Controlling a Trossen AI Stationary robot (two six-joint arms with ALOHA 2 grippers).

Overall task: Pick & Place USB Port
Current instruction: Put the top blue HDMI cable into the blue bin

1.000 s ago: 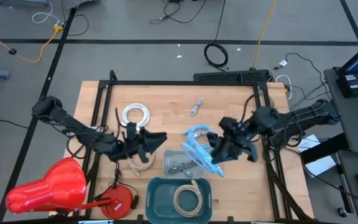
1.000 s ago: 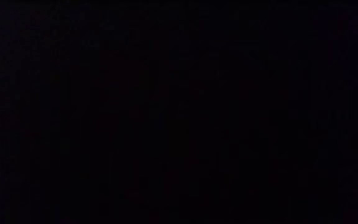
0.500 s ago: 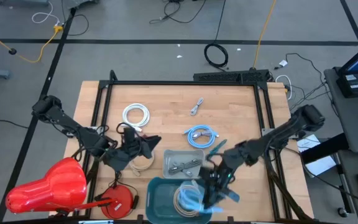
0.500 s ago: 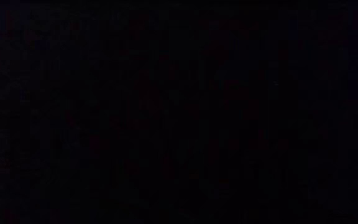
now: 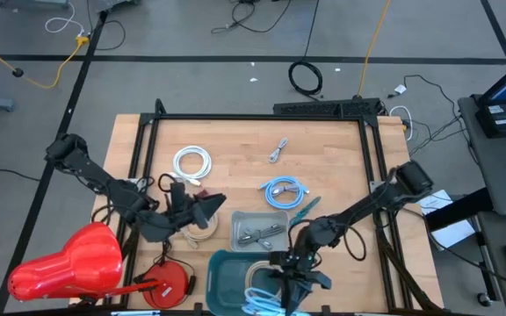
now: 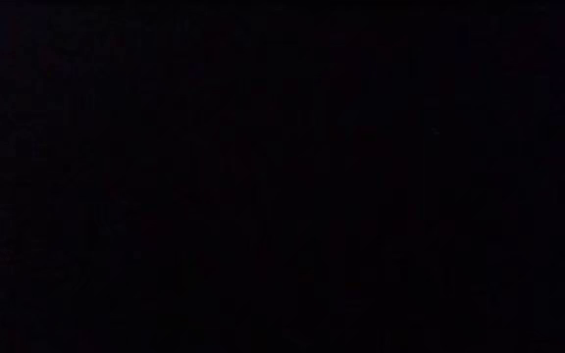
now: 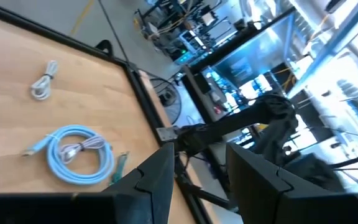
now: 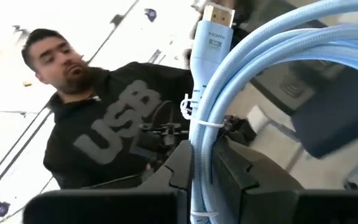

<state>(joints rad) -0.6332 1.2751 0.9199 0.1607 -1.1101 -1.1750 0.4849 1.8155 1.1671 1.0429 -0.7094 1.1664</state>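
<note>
My right gripper [image 5: 290, 279] is over the teal bin [image 5: 222, 274] at the table's near edge, shut on a bundled light blue cable [image 5: 266, 303]. In the right wrist view the cable [image 8: 229, 93] runs out past the fingers, its flat metal plug [image 8: 213, 25] at the far end. A beige coiled cable [image 5: 260, 279] lies in the bin. A second light blue coil [image 5: 281, 190] rests flat on the wood. My left gripper [image 5: 209, 207] is open, high over the table's left part, above a pale cable [image 5: 198, 232]. The low view is black. My right gripper pinches several strands of the light blue cable's coil [image 8: 202, 149] between its two fingers [image 8: 180, 167], just behind a thin tie [image 8: 199, 123]. It reaches in from the table's far right, slanting toward the near edge. The cable is lifted over the bin.
A clear tray of metal parts [image 5: 260, 228] sits just beyond the bin. A white coil [image 5: 191, 162], a small grey cable [image 5: 278, 149] and a green piece [image 5: 304, 209] lie on the wood. Red objects [image 5: 77, 262] stand at the near left. A person [image 8: 104, 137] shows beyond the table.
My right gripper has swung from the table's middle right toward the near edge, carrying the light blue cable from beside the clear tray to over the teal bin. It has stayed shut on the cable. The second blue coil has stayed in place.
</note>
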